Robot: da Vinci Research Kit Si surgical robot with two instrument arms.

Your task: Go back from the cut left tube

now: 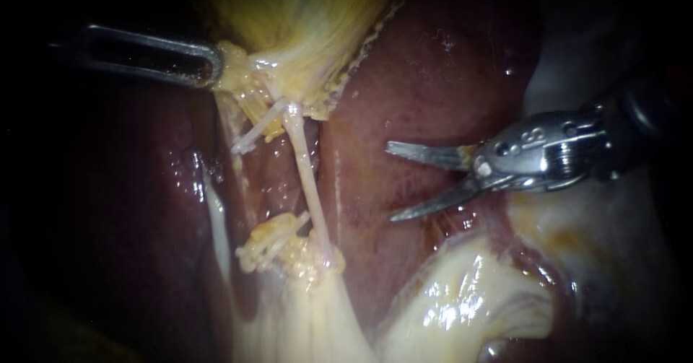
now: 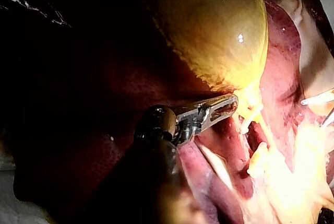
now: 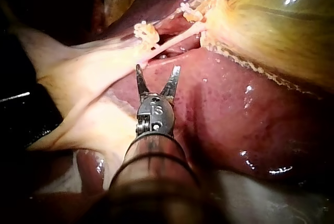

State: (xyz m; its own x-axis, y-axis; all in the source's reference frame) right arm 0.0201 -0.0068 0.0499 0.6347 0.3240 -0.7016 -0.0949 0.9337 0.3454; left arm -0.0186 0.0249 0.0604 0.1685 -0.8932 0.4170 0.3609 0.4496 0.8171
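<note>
My right instrument [image 1: 390, 182] has two curved blades standing open over the liver [image 1: 433, 67], well to the right of the tubes, with nothing between them. The left tube is cut: its upper stub [image 1: 249, 138] hangs below the gallbladder's neck and its lower stump [image 1: 268, 239] sits in yellow fat. Beside it the right tube [image 1: 307, 175] runs whole. My left instrument [image 1: 216, 66] is shut on tissue at the neck of the yellow gallbladder [image 1: 303, 16]. In the right wrist view the open blades [image 3: 157, 70] lie short of the whole tube [image 3: 172, 41].
Pale sheets of tissue [image 1: 462, 305] lie under my right instrument and spread below the tubes. Dark red liver [image 1: 130, 190] fills the left side. In the left wrist view the gallbladder [image 2: 209, 25] bulges over the gripping jaws [image 2: 229, 104].
</note>
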